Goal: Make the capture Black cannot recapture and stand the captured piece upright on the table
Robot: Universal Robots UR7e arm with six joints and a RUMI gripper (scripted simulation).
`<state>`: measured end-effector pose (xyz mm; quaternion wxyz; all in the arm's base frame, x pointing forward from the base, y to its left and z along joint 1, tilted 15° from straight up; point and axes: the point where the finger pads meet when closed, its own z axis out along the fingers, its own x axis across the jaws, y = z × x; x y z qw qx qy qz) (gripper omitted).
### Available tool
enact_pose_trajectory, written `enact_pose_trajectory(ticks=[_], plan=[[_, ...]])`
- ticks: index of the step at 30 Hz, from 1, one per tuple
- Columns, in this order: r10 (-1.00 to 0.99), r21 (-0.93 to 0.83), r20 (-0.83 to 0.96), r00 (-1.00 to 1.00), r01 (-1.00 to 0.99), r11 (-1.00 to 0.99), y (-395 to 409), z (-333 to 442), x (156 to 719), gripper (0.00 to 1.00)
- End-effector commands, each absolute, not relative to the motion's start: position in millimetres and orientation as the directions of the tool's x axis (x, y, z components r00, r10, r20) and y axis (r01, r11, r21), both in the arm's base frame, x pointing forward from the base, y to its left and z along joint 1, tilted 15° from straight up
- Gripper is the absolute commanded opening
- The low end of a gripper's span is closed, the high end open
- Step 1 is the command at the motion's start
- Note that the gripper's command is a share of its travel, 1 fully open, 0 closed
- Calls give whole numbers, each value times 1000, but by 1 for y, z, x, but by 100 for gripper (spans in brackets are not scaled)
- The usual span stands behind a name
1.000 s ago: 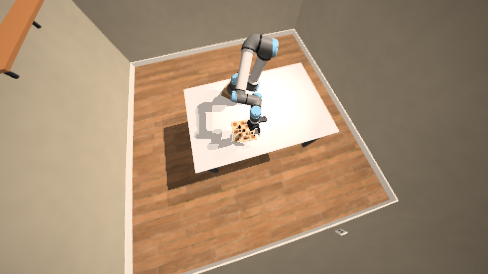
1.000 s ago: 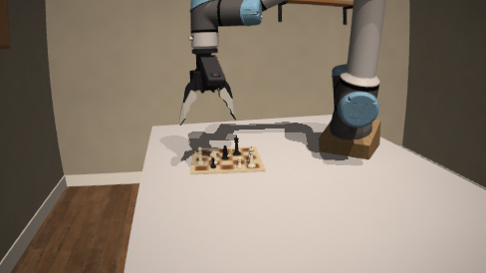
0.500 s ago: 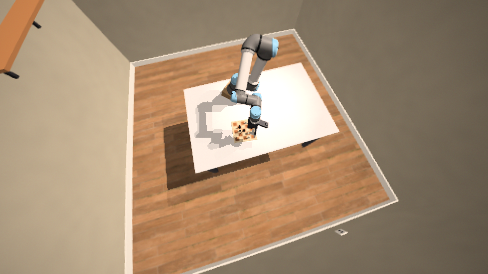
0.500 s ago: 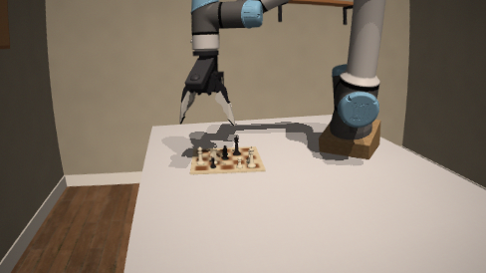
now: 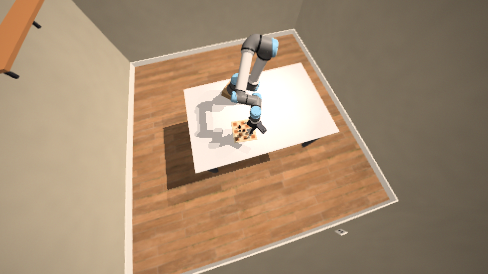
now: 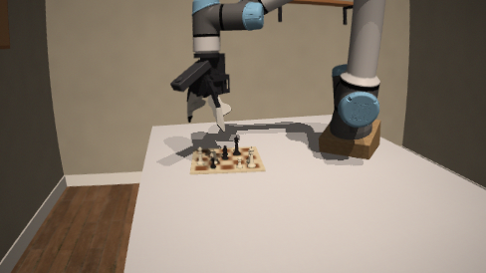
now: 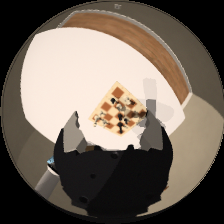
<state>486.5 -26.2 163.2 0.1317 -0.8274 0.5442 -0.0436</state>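
Note:
A small chessboard lies on the white table near its left edge. Several white and black pieces stand upright on it, among them a tall black piece and a white piece at the right. They are too small to name their squares. My gripper hangs open and empty well above the board's back edge. In the wrist view the board lies just beyond the fingertips.
The arm's base stands on a wooden block at the back right of the table. The table's left edge drops to a wooden floor. A shelf hangs on the back wall.

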Motion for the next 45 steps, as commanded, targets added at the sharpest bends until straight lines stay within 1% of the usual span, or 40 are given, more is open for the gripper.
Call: enact_pose_trajectory(ticks=[1, 3, 10, 18, 20, 27, 34, 37, 45], plan=[[-978, -236, -119, 173, -962, -141, -28, 161, 488, 100], [-978, -236, -119, 173, -962, -141, -28, 161, 488, 100], [-976, -191, -183, -116, -970, 151, -32, 157, 488, 100], [-879, -123, -234, -415, -885, 450, -35, 153, 486, 100], [-879, -123, -234, -415, -885, 450, -35, 153, 486, 100], [-736, -60, -258, -626, -750, 658, -37, 149, 483, 100], [-566, 1, -265, -780, -587, 809, -38, 146, 480, 100], [-541, 9, -265, -798, -563, 826, -38, 146, 480, 100], [-346, 67, -256, -903, -374, 925, -38, 142, 477, 100]])
